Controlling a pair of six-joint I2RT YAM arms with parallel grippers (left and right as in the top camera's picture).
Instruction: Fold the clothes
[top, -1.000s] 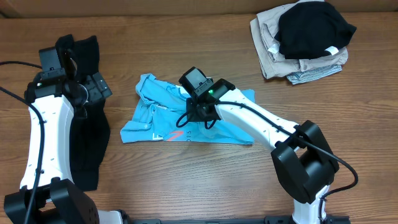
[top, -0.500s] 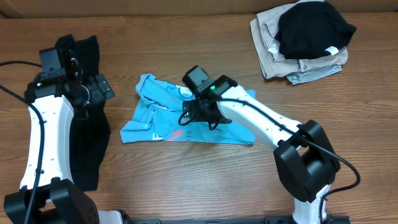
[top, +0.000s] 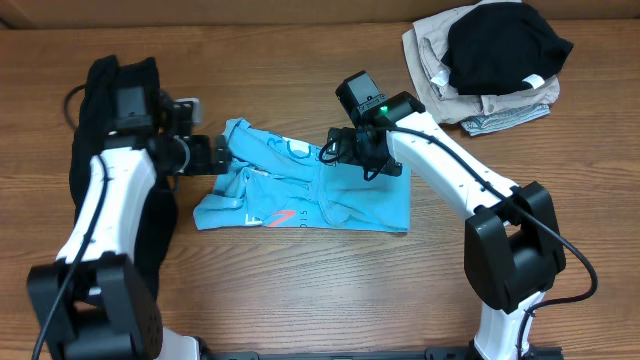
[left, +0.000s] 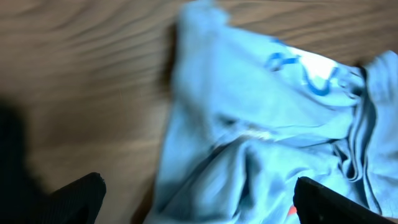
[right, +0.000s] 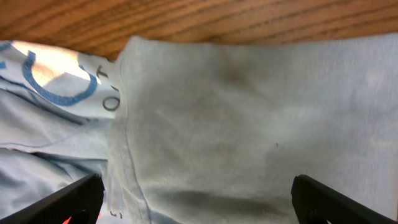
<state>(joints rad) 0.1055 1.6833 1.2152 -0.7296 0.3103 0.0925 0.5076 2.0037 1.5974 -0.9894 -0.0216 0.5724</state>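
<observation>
The light blue T-shirt (top: 300, 195) lies crumpled mid-table, lettering near its front edge. My left gripper (top: 215, 155) hovers open over the shirt's far left corner; in the left wrist view the shirt (left: 261, 124) fills the gap between the fingertips (left: 81, 199) and nothing is pinched. My right gripper (top: 345, 152) is open above the shirt's far edge; in the right wrist view pale fabric (right: 249, 124) lies flat under the gripper (right: 199, 205). A long black garment (top: 158, 235) stretches down the left side under my left arm.
A pile of folded clothes (top: 485, 65), beige and grey with a black piece on top, sits at the far right corner. Bare wood table (top: 300, 290) shows in front of the shirt.
The right gripper has opened, let go of the shirt's middle and moved to its far edge. The left arm swung right, from over the black garment to the shirt's left corner.
</observation>
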